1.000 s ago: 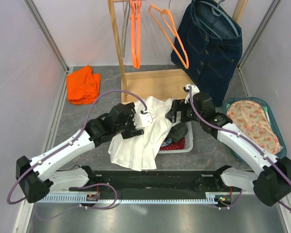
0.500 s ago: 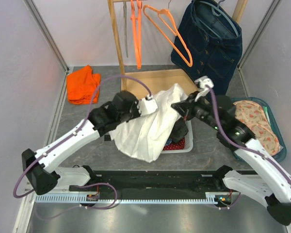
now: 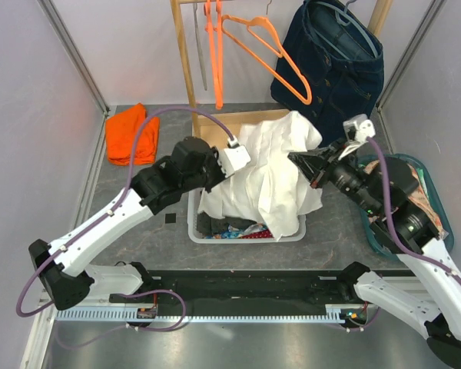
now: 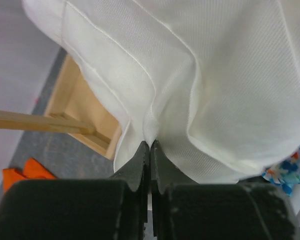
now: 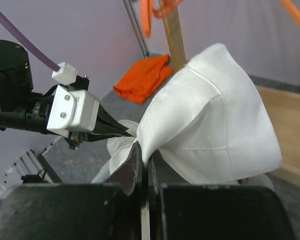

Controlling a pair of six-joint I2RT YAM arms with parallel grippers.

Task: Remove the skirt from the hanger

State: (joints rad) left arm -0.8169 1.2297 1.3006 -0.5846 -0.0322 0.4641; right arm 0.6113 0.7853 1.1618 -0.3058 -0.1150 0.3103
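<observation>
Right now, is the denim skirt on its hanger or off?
On: the denim skirt hangs around the blue hanger, whose arms show inside its waist.

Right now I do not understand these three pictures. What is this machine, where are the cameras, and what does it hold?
This is a robot with two arms, the left arm and the right arm, bolted at the table's near edge. The wide picture comes from a camera above and behind them. The two close pictures come from a camera on each wrist, so its black fingers show at the bottom. The left gripper and the right gripper are both shut on a white garment, held above a white basket of clothes. A folded orange cloth lies on the table. Behind, a denim garment hangs at a wooden rack.
</observation>
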